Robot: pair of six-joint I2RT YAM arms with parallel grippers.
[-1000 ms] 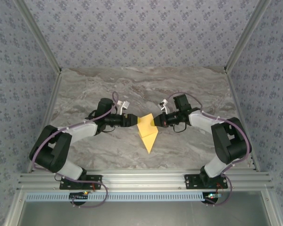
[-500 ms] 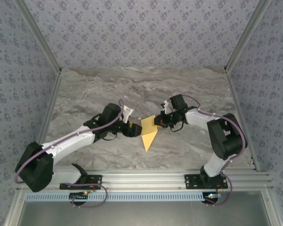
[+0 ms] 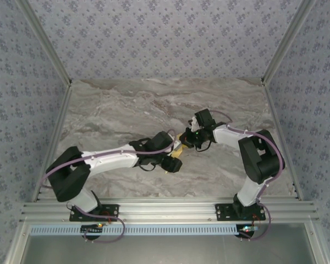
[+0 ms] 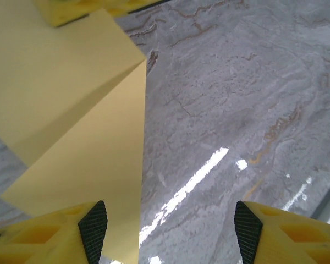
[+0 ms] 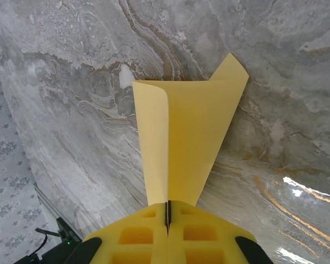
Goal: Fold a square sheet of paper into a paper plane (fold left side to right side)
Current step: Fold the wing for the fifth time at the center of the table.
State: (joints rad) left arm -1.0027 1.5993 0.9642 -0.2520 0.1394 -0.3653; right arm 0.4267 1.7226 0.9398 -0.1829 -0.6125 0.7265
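Note:
The yellow-orange paper (image 5: 192, 137), folded to a narrow pointed shape, stands partly lifted off the marble table (image 3: 115, 110). My right gripper (image 5: 167, 212) is shut on its near end, and one layer curls over at the far edge. In the top view the right gripper (image 3: 182, 142) meets the paper (image 3: 178, 146) at the table's middle, with the left arm covering most of the paper. My left gripper (image 4: 170, 231) is open. The paper (image 4: 71, 110) lies beside its left finger (image 4: 93, 234), and bare table fills most of the space between the fingers.
Aluminium frame rails (image 3: 170, 209) run along the near edge, and slanted posts (image 3: 280, 49) stand at the sides. Patterned walls close off the back. Open marble lies behind and to both sides of the grippers.
My left arm has swung right and toward the near edge, so it now covers the paper's pointed end. The right gripper has stayed nearly in place while holding the paper, whose left side has lifted.

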